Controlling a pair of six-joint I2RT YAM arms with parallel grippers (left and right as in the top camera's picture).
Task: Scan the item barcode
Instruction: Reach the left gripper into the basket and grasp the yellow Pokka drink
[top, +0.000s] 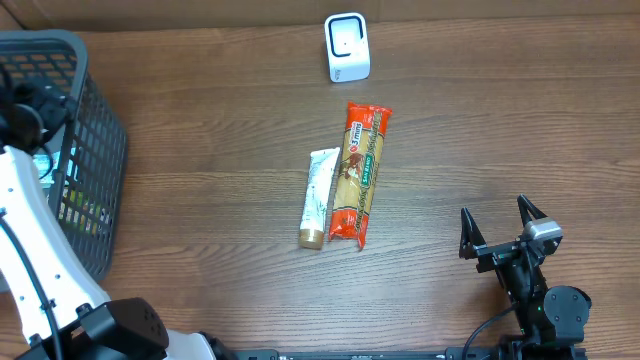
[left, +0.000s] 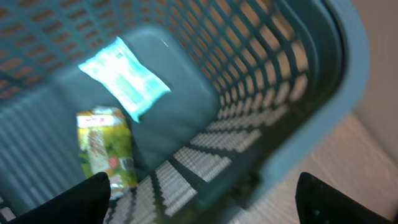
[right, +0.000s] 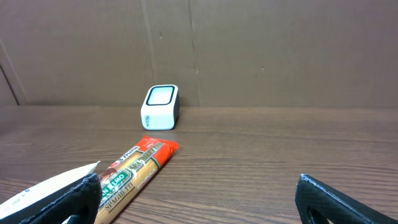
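While the left gripper hangs spread wide over the basket, the blue pack and green pack lie on its floor below, the green one nearer. The right gripper, also spread, is far off. The scanner stands across the surface.

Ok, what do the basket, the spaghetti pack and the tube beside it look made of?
Basket: moulded plastic, grey and matt, going by its open lattice walls and thick rim. Spaghetti pack: thin plastic film with printed red ends; the middle looks see-through. Tube: probably soft plastic, white and printed, with a gold-brown cap that could be plastic too.
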